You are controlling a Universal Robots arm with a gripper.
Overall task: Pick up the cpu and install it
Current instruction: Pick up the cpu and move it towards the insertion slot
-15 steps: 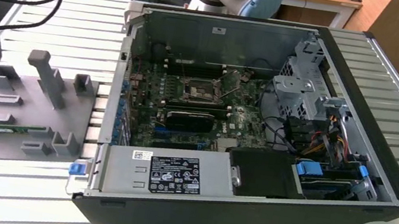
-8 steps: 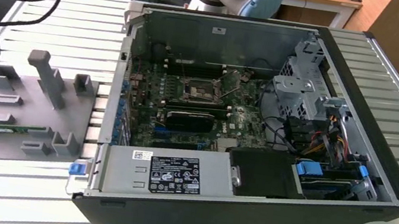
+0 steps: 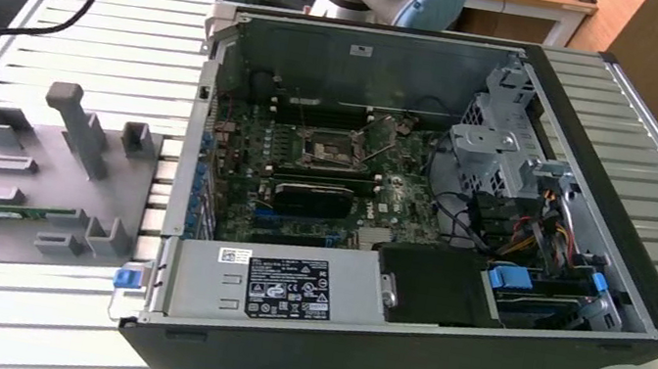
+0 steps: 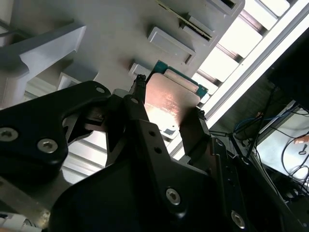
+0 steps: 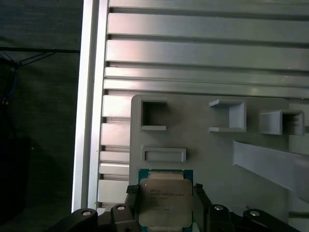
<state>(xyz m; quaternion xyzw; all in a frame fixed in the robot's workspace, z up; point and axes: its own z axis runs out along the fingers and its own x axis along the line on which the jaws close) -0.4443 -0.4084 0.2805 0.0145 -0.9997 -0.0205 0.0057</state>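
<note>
Slatted desk [image 3: 91, 18], grey tray [image 5: 203, 145] at the exterior view's left; gripper [image 5: 164, 193] above tray, apparently clenched on cpu [image 5: 164, 205] by opposite edges; socket [image 3: 331, 150] well apart, toward the exterior view's right.

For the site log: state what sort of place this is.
Probably a robotics lab bench for computer assembly: an open computer case lies on a slatted metal table, a grey parts fixture sits beside it, and the hand grips the cpu at that fixture.
</note>
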